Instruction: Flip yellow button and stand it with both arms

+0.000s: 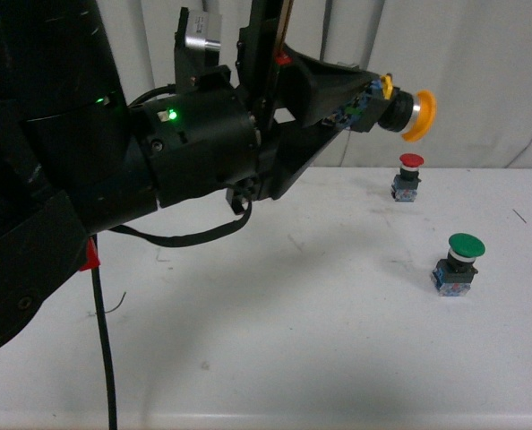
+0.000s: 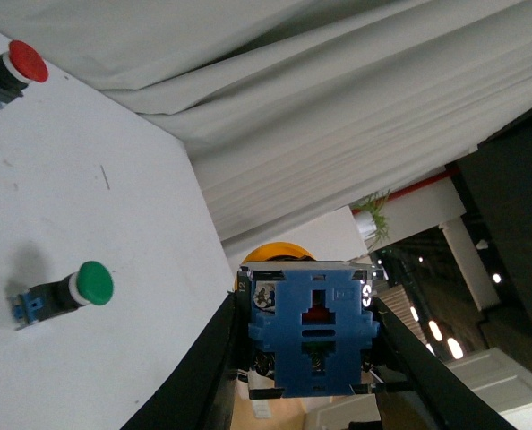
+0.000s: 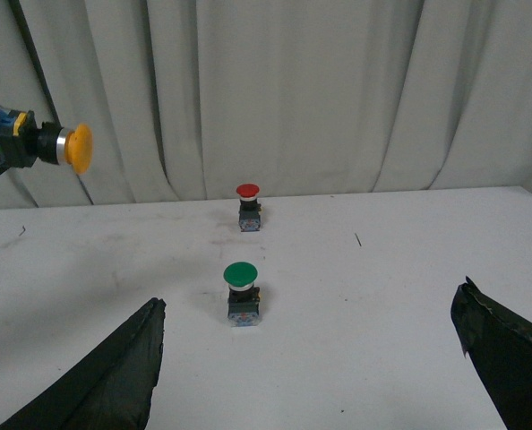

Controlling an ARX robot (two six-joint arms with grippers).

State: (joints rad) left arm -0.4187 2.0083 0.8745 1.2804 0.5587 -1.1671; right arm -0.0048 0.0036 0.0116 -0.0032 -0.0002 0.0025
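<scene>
The yellow button [image 1: 407, 111], a small push button with a round yellow-orange cap, a black collar and a blue block at its back, is up in the air. It sits in the upper right of the front view, well above the white bench [image 1: 293, 349]. The black left end effector [image 1: 366, 100] has its jaws closed on the blue block, and the cap pokes out sideways toward the right edge of the picture. The black right end effector [image 3: 309, 300] hangs high over the bench with its jaws spread wide and nothing in them.

I think the biggest worry is a drop. The button is held only by its back end, high up. If the jaws slip, or let go before the other arm has a good hold, it would fall, bounce and maybe roll away. The cap is round and looks smooth, so a pinch there may slide off. A fall could also knock over the small red-capped button [image 1: 410, 176] or the bigger green-capped button [image 1: 460, 262]. Both stand on the bench in the right half of the front view. Once set down, the wide cap on the small block could make it tip.

I see no box, bowl or tray anywhere, so nothing is inside anything.
</scene>
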